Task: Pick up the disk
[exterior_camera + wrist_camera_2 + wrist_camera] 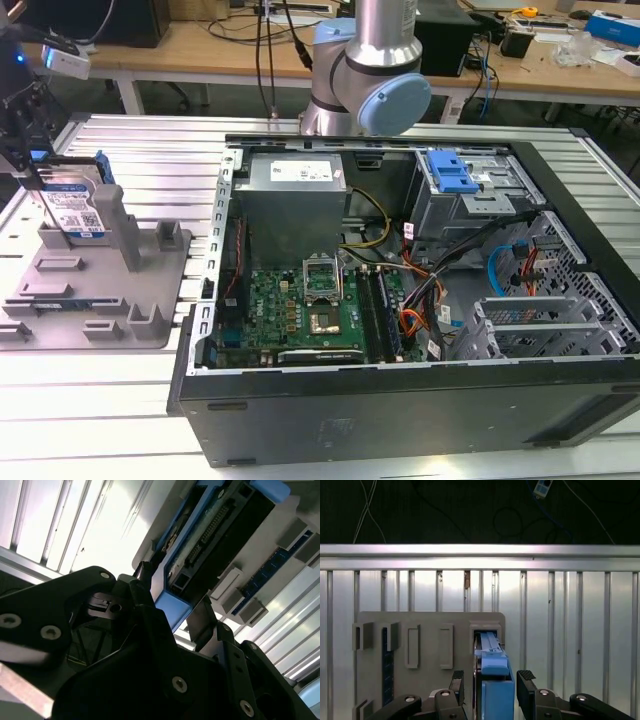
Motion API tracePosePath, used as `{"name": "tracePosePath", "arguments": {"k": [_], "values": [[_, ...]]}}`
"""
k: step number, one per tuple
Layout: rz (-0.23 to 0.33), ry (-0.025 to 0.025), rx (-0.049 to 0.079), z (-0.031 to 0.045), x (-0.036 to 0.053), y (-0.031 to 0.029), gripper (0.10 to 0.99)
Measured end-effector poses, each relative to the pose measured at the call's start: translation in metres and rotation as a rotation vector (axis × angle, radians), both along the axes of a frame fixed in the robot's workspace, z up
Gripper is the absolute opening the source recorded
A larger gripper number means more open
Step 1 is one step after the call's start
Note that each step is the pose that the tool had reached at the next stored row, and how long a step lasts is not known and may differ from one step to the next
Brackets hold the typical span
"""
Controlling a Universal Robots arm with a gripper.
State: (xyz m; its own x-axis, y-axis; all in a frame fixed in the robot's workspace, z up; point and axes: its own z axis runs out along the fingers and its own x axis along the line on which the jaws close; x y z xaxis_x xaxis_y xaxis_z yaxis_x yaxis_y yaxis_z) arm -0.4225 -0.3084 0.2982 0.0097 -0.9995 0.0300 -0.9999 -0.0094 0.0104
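Grasp stage: gripper [492,676] spread, straddling upright disk [75,205] in grey fixture [150,290]; prob. no squeeze yet. Next needs even pinch on both sides, then straight pull.

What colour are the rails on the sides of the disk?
Blue; best seen in the first wrist view, where the disk stands in the grey fixture.

The disk [72,208]: silver body, white-and-blue label, blue side rails; stands upright on edge, just beside the grey fixture's [100,288] tall post.
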Motion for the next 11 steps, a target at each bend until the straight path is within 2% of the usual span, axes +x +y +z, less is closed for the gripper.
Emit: {"name": "tracePosePath", "arguments": {"k": [9, 10, 11], "values": [[0.000, 0.0001, 0.000, -0.0021, 0.0000, -0.0001, 0.529], [0.000, 0.0001, 0.000, -0.0023, 0.0000, -0.0001, 0.455], [0.000, 0.0001, 0.000, -0.0023, 0.0000, -0.0001, 0.455]]}}
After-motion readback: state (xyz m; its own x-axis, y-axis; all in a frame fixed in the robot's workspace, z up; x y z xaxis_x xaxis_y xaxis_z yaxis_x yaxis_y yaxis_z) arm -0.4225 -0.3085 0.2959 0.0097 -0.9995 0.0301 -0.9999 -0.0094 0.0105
